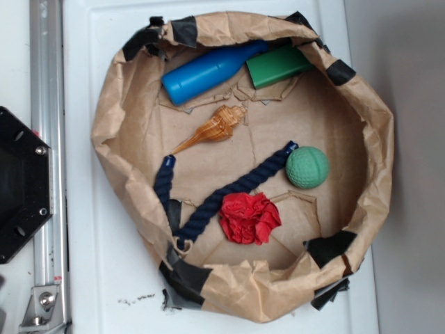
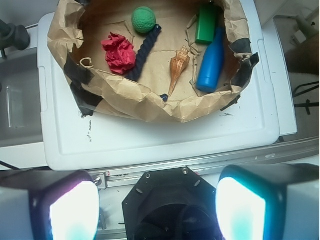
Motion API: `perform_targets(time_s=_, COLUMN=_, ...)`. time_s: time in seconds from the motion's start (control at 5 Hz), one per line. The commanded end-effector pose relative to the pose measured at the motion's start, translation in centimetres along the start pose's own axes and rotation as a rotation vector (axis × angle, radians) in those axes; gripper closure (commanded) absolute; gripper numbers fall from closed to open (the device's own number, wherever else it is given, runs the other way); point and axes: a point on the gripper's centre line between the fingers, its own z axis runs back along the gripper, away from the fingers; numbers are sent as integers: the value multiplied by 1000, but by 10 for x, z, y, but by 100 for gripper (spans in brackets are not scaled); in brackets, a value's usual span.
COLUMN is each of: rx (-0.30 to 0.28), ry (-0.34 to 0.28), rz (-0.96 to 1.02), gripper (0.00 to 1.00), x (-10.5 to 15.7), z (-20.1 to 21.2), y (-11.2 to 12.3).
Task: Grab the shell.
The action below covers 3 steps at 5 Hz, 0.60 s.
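Observation:
The shell (image 1: 214,128) is a glossy orange-brown ribbed spiral lying on the floor of a brown paper basin (image 1: 375,118), its pointed tip aimed lower left. In the wrist view the shell (image 2: 178,67) lies between the dark rope and the blue bottle, tip pointing toward the camera. My gripper (image 2: 157,207) hangs high above the black robot base, well short of the basin. Its two glowing pads (image 2: 74,210) stand far apart with nothing between them. The gripper does not show in the exterior view.
Inside the basin lie a blue bottle (image 1: 208,72), a green block (image 1: 277,66), a green dimpled ball (image 1: 307,168), a red crumpled cloth ball (image 1: 249,218) and a dark blue rope (image 1: 222,195). The basin's crumpled walls stand up around them. A metal rail (image 1: 47,167) and black base plate (image 1: 21,184) lie at left.

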Motion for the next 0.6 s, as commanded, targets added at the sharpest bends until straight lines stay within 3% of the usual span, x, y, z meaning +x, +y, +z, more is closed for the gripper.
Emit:
perform_targets(time_s=0.0, rx=0, ry=0, rz=0, gripper=0, x=0, z=0, y=0)
perform_targets(time_s=0.2, rx=16, ry=32, rz=40, gripper=0, x=45, z=-54, y=4)
perform_targets(time_s=0.4, rx=9, ry=20, rz=118, gripper=0, x=91, z=-108, y=18)
